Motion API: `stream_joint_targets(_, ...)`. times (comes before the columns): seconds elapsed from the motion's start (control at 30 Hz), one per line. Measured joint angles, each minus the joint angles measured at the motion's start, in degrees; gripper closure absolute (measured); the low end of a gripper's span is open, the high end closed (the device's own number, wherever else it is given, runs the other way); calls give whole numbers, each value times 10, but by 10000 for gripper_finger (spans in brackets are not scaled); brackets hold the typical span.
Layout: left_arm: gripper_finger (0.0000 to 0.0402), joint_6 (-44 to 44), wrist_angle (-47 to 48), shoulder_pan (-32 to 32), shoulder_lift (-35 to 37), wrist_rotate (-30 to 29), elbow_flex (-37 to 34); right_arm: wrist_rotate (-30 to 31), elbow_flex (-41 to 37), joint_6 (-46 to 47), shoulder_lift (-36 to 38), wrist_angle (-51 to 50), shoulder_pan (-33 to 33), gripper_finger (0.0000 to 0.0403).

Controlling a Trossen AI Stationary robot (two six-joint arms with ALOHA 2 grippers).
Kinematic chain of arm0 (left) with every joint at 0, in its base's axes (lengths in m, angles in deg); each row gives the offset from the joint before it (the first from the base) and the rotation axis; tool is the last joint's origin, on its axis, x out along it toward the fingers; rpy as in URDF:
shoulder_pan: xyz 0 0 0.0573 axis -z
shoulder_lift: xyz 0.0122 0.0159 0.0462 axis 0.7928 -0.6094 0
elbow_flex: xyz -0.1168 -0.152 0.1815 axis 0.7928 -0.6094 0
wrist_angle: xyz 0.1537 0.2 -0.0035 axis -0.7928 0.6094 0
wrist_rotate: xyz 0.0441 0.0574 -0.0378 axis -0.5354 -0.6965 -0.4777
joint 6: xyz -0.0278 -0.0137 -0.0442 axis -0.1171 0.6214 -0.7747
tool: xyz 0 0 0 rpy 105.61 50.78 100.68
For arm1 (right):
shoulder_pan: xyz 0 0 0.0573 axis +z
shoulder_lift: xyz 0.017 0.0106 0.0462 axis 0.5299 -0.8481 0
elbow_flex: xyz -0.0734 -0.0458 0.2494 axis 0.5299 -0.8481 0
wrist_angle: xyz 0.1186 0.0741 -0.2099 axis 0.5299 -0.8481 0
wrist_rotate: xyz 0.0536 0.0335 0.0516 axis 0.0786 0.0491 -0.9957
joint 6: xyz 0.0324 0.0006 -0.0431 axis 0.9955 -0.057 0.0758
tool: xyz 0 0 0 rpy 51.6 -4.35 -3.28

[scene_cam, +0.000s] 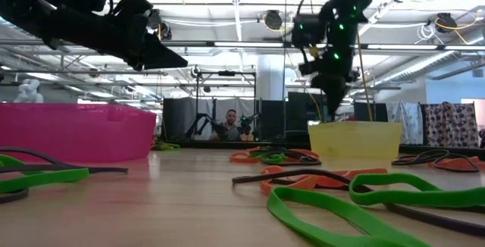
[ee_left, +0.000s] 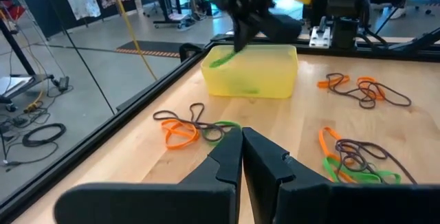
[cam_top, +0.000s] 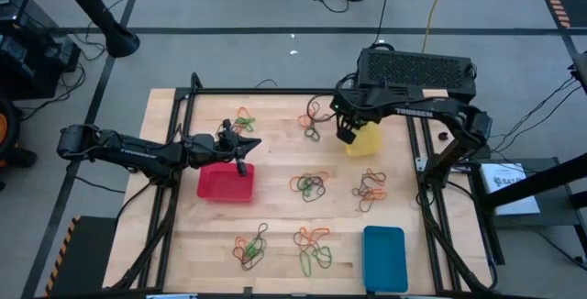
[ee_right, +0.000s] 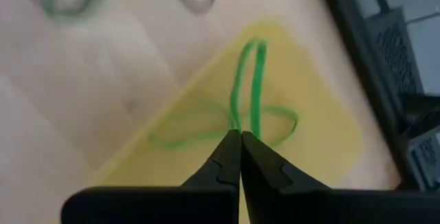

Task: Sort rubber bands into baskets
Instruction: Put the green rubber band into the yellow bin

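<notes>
My right gripper (cam_top: 347, 136) hangs over the yellow basket (cam_top: 365, 140), shut on a green rubber band (ee_right: 249, 80). Another green band (ee_right: 206, 129) lies inside that basket. My left gripper (cam_top: 249, 143) waits shut and holding nothing, just beyond the red basket (cam_top: 225, 182). The blue basket (cam_top: 383, 258) stands at the near right. Several small heaps of orange, green and dark rubber bands (cam_top: 309, 185) lie loose on the wooden table. My right gripper pinches one end of the green band's loop (ee_right: 242, 124) between its two fingertips. The fingers come steeply from above. The band hangs below them as a long narrow loop (ee_left: 223, 58) over the yellow basket's left part.
Heaps of bands lie at the far side (cam_top: 243, 118) (cam_top: 314, 114), mid-right (cam_top: 370, 189) and near edge (cam_top: 249, 244) (cam_top: 312, 247). A black frame rail (cam_top: 275, 91) borders the table. A person sits far off in the room (scene_cam: 229, 126).
</notes>
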Motion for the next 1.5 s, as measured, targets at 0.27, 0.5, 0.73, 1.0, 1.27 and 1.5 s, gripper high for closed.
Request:
stream_joint_targets(0.27, 385, 0, -4, 0, 0, 0, 0, -1, -28, 21, 0, 22, -4, 403)
stream_joint_targets(0.5, 385, -10, -8, 0, 0, 0, 0, -1, -28, 17, 0, 13, -4, 370)
stream_joint_targets(0.73, 385, -60, 9, -3, 0, -18, 1, -1, -28, 2, 0, 3, -4, 326)
stream_joint_targets(1.0, 385, -121, 254, -73, 0, -24, 110, -1, -27, -33, 0, 4, -4, 317)
stream_joint_targets(1.27, 385, -118, 487, -150, -5, -19, 208, 0, -17, -76, 0, 4, -4, 317)
stream_joint_targets(1.5, 385, -99, 531, -161, 1, -18, 220, 0, 38, -81, 0, -50, -4, 316)
